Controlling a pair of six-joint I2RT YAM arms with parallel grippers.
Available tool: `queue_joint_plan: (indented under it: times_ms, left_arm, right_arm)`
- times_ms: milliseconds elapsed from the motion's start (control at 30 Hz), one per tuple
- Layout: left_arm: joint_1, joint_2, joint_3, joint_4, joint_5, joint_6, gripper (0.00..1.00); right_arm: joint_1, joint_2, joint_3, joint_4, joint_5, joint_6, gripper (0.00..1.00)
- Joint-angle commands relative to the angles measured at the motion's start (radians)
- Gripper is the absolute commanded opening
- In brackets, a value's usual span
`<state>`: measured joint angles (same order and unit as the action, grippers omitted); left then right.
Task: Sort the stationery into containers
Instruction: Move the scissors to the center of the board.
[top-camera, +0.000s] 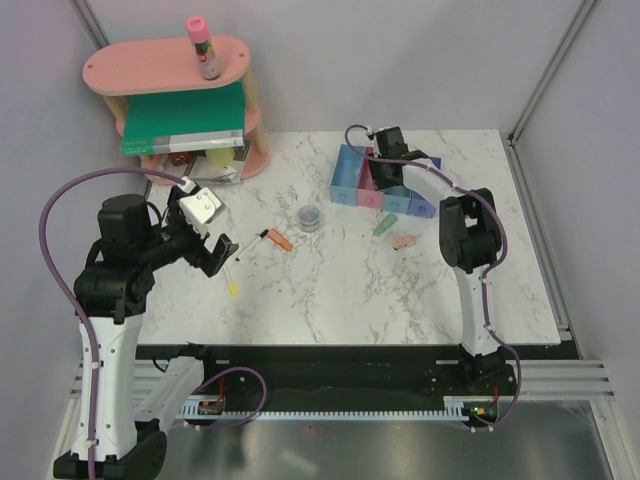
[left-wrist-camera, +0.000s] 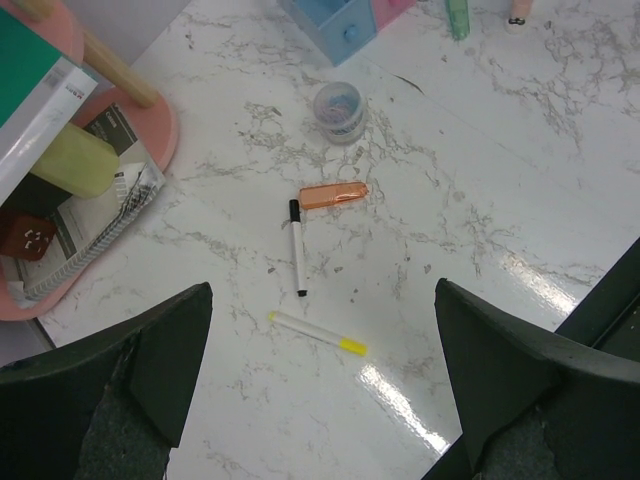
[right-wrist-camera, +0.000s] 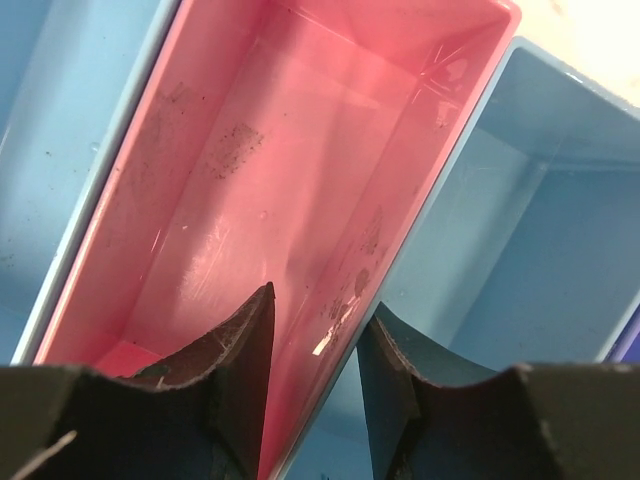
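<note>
The four joined bins (top-camera: 350, 170) stand at the back centre, in the order light blue, pink (right-wrist-camera: 250, 150), light blue (right-wrist-camera: 540, 230), darker blue. My right gripper (top-camera: 383, 165) (right-wrist-camera: 318, 305) is part open astride the wall between the pink bin and the light blue one beside it, one finger in each. My left gripper (top-camera: 215, 250) (left-wrist-camera: 320, 297) is open and empty, above the yellow-tipped stick (left-wrist-camera: 318, 334). Ahead of it lie the black-and-white marker (left-wrist-camera: 297, 250), the orange-tipped piece (left-wrist-camera: 333, 195) and the clear round pot (left-wrist-camera: 339, 108). The green bit (top-camera: 385, 226) and pink bit (top-camera: 403, 241) lie in front of the bins. The pink-capped tube (top-camera: 203, 47) stands on the shelf.
A pink oval two-tier shelf (top-camera: 165, 65) stands at the back left, holding a big green book (top-camera: 185, 115). A spiral notebook (left-wrist-camera: 100, 225) and a yellow-green block (left-wrist-camera: 75, 160) are on its lower tier. The table's right edge (top-camera: 530, 230) runs close to the right arm.
</note>
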<state>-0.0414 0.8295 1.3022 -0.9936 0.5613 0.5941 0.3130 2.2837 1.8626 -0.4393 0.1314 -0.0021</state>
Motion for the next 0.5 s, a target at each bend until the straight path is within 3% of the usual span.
queue_joint_plan:
  times_ms: [0,467]
  left_arm:
    - [0.000,-0.024,-0.020,0.003,0.029,-0.008,0.99]
    - [0.000,-0.066,-0.069,0.003,0.038,-0.016,0.99]
  right_arm:
    - [0.069,-0.035,0.006,0.040,0.000,-0.035,0.45]
    - [0.175,0.010,0.044,0.070,0.034,0.065,0.44]
